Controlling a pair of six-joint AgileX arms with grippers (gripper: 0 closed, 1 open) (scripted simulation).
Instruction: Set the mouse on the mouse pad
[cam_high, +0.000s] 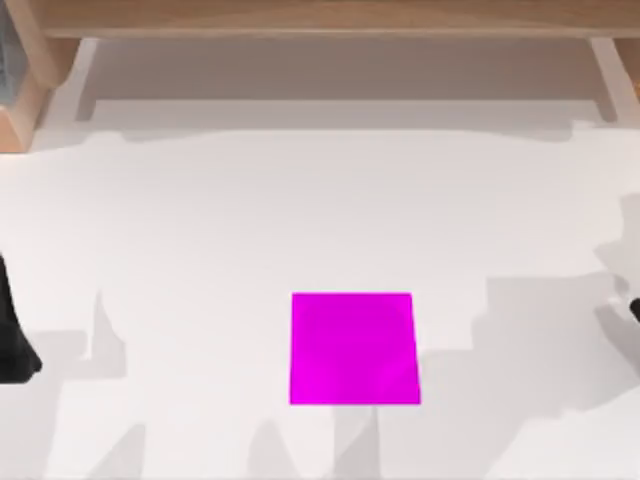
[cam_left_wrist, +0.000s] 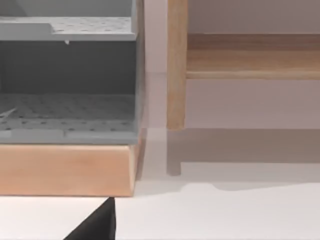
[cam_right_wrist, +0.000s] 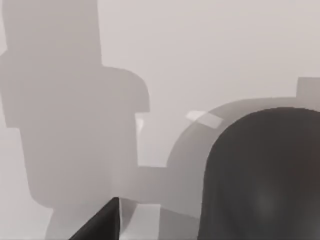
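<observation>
The top view shows the flat, bright magenta square mouse pad (cam_high: 354, 348) lying bare on the white tabletop (cam_high: 300, 210), low and near the middle. The black left arm (cam_high: 12, 330) sits at the left edge and the right arm (cam_high: 636, 310) at the right edge. The right wrist view shows the dark rounded mouse (cam_right_wrist: 265, 175) on the white surface, close to the right gripper (cam_right_wrist: 100, 222). The left wrist view, past the left gripper (cam_left_wrist: 97, 225), shows a grey perforated shelf unit (cam_left_wrist: 67, 80) on a wooden base (cam_left_wrist: 65, 170). I cannot tell either gripper's state.
</observation>
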